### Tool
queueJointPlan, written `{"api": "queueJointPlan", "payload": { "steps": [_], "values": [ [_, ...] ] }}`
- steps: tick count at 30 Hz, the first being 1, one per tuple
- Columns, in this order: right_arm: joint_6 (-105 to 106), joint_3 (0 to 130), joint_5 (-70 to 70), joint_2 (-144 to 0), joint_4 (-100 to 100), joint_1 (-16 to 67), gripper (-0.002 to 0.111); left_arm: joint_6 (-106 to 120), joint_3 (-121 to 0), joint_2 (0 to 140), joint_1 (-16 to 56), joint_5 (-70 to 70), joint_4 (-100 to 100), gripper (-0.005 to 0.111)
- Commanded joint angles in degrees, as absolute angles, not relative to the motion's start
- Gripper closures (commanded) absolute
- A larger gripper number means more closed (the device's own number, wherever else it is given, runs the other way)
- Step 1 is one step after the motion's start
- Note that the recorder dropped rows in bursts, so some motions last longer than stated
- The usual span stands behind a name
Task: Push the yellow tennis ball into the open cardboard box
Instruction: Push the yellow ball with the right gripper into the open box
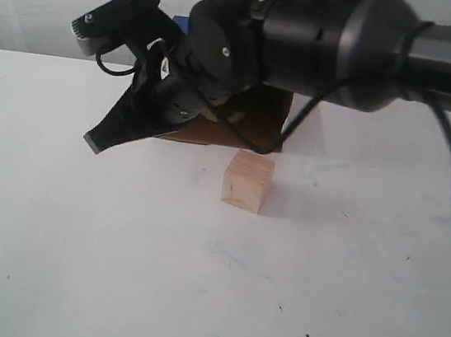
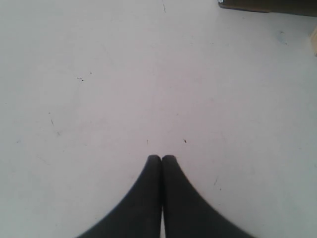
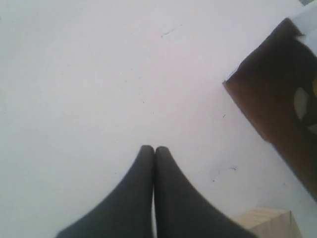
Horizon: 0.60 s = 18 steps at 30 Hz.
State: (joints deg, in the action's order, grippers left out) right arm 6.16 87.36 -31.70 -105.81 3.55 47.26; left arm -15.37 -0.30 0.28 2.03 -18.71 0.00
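The open cardboard box (image 1: pixel 257 128) stands at the back of the table, mostly hidden behind the right arm; a blue corner of its top shows beside the arm. My right gripper (image 1: pixel 94 141) reaches across in front of the box's left end, shut and empty, its tips (image 3: pixel 154 148) over bare table. The right wrist view shows the box's dark brown opening (image 3: pixel 277 104). A yellowish sliver at the frame edge inside it may be the yellow tennis ball; I cannot tell. My left gripper (image 2: pixel 161 158) is shut over bare table, the box's corner (image 2: pixel 267 5) far ahead of it.
A pale wooden cube (image 1: pixel 247 181) stands in front of the box, just right of my right gripper; it also shows in the right wrist view (image 3: pixel 267 220). The white table (image 1: pixel 194 281) stretches toward the front. A white backdrop hangs behind.
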Motion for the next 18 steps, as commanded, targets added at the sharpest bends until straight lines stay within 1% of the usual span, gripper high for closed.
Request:
{"api": "queueJointPlan", "payload": {
  "steps": [1,5,8,11,14,18],
  "values": [
    [5.51,81.21,-30.30,-99.31,0.00,47.39,0.108,-15.11,0.00,0.00,2.38,-20.64,0.00,0.107],
    [5.51,76.22,-27.98,-95.71,-1.85,47.39,0.108,-15.11,0.00,0.00,2.38,-20.64,0.00,0.107],
    [5.51,72.27,-22.69,-93.55,-3.26,47.39,0.108,-15.11,0.00,0.00,2.38,-20.64,0.00,0.107],
    [5.51,67.46,-14.10,-91.20,-3.40,47.39,0.108,-15.11,0.00,0.00,2.38,-20.64,0.00,0.107],
    [5.51,60.11,0.90,-88.57,-6.94,47.39,0.108,-15.11,0.00,0.00,2.38,-20.64,0.00,0.107],
    [5.51,52.29,10.34,-85.70,-10.83,47.29,0.108,-15.11,0.00,0.00,2.38,-20.64,0.00,0.107]
  ]
}}
